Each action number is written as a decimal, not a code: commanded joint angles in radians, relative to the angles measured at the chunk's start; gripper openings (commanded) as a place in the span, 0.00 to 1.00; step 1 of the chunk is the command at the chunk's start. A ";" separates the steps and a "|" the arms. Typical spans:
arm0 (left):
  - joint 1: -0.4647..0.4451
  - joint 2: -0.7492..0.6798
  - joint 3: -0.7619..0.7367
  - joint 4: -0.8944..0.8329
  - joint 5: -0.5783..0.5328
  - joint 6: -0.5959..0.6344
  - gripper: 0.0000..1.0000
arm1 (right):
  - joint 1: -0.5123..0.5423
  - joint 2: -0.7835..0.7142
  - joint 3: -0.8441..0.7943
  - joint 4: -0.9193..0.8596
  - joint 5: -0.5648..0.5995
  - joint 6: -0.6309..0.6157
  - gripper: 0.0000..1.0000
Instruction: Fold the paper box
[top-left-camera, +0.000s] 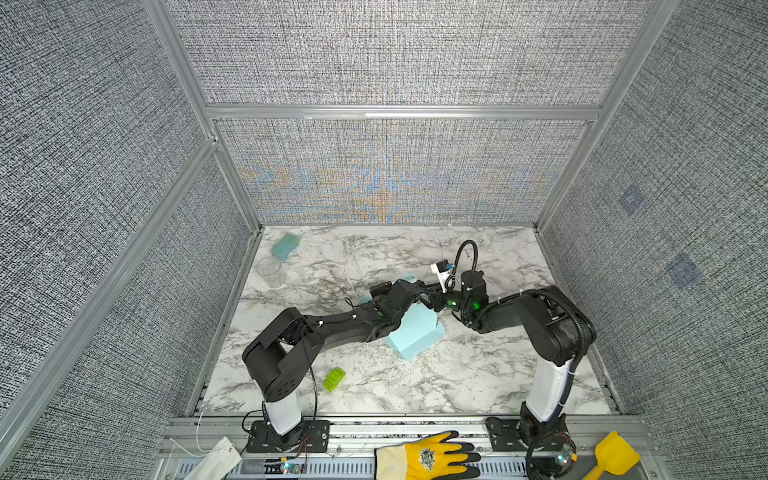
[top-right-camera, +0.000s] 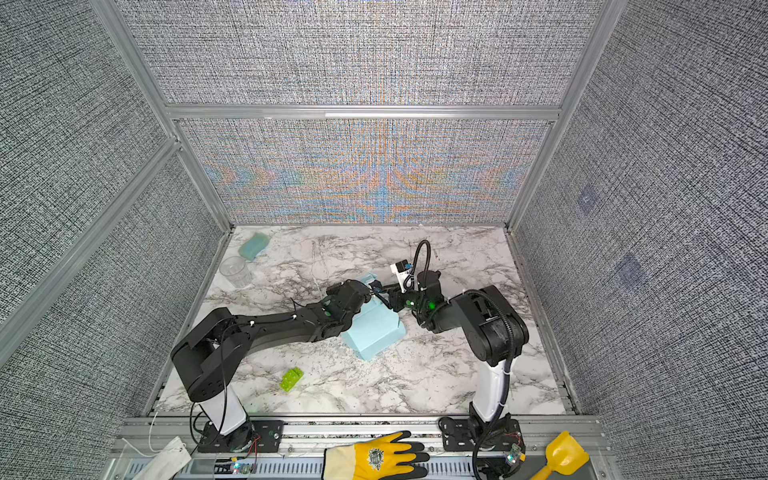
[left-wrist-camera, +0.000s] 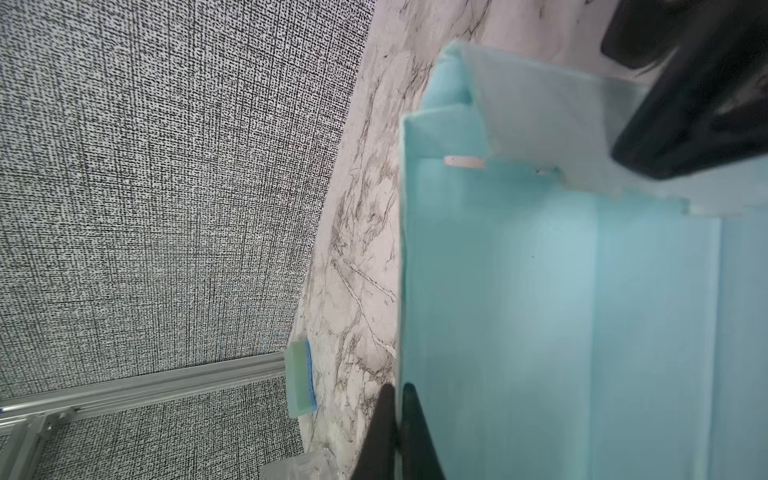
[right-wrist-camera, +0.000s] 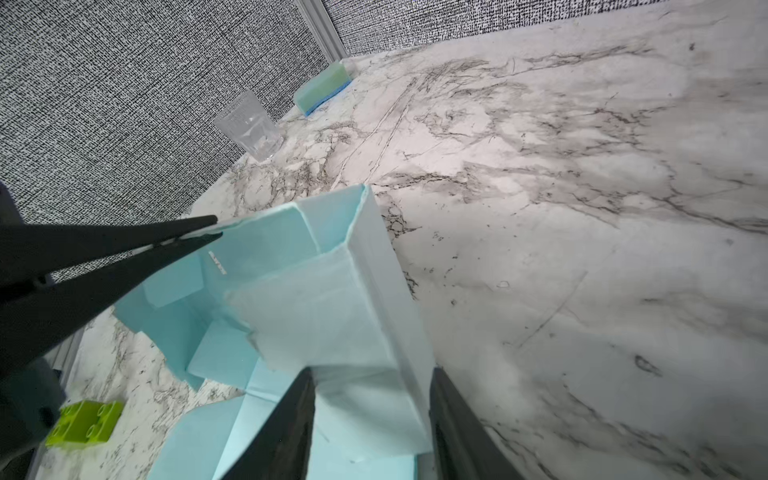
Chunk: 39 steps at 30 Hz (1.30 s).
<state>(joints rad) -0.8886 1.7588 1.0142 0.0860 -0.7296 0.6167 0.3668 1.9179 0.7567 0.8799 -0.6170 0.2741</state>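
Pale-blue paper box (top-left-camera: 415, 332) stands half-formed mid-desk (top-left-camera: 478, 374). Left fingers (right-wrist-camera: 212, 230) pinch its wall shut; right fingers (right-wrist-camera: 370, 415), partly open, straddle a corner panel. Next: press that flap inward.

pale-blue paper box (top-left-camera: 415, 332) half-folded (flaps loose), mid-table

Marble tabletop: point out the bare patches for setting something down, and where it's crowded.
Free: the right half of the white marble tabletop, between the right arm's base and the pale light-blue paper box; also the far strip beyond both grippers. Tighter: the near left by the lime-green toy brick. Crowded: the far-left corner with the teal sponge block and clear plastic cup, and the centre.
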 joint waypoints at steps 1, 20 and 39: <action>0.002 -0.011 0.003 -0.003 0.009 -0.010 0.00 | -0.007 0.001 -0.007 0.040 0.002 -0.002 0.47; -0.046 0.058 0.011 0.119 -0.216 0.148 0.00 | -0.034 -0.074 -0.136 0.170 0.102 0.049 0.44; -0.124 0.087 0.035 0.104 -0.261 0.169 0.00 | -0.047 -0.023 -0.121 0.163 0.054 0.028 0.41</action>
<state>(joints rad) -1.0100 1.8496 1.0428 0.1913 -0.9848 0.7959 0.3191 1.8809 0.6323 1.0210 -0.5217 0.3096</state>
